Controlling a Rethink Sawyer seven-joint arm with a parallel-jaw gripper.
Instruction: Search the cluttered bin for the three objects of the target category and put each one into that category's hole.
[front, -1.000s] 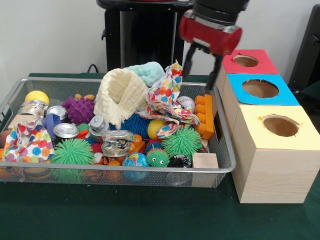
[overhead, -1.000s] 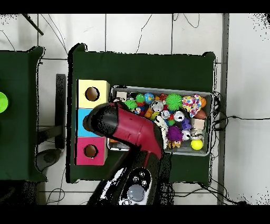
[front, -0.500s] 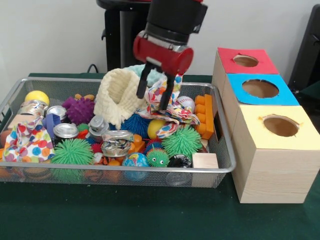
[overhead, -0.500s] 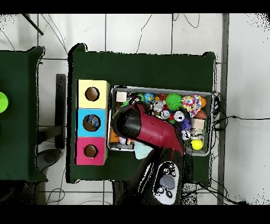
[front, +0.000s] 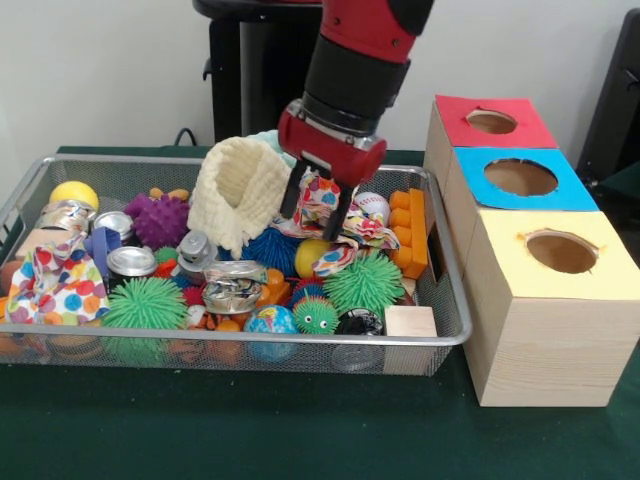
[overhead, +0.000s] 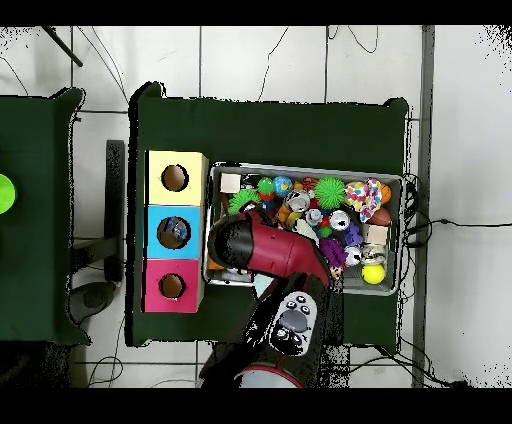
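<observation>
My gripper is open and low over the right middle of the wire basket. Its two dark fingers stand on either side of a crumpled polka-dot cloth. Just left of it is a cream knitted cloth, with a teal cloth partly hidden behind. A second polka-dot cloth lies at the basket's left front. Three boxes stand to the right, with a red hole, a blue hole and a yellow hole. In the overhead view the red arm hides the gripper.
The basket also holds spiky balls, crushed cans, an orange brick, a wooden block and a yellow ball. From above, the boxes line the basket's left side.
The gripper has swung from beside the red box to over the basket, then come down so its fingers straddle the polka-dot cloth.
</observation>
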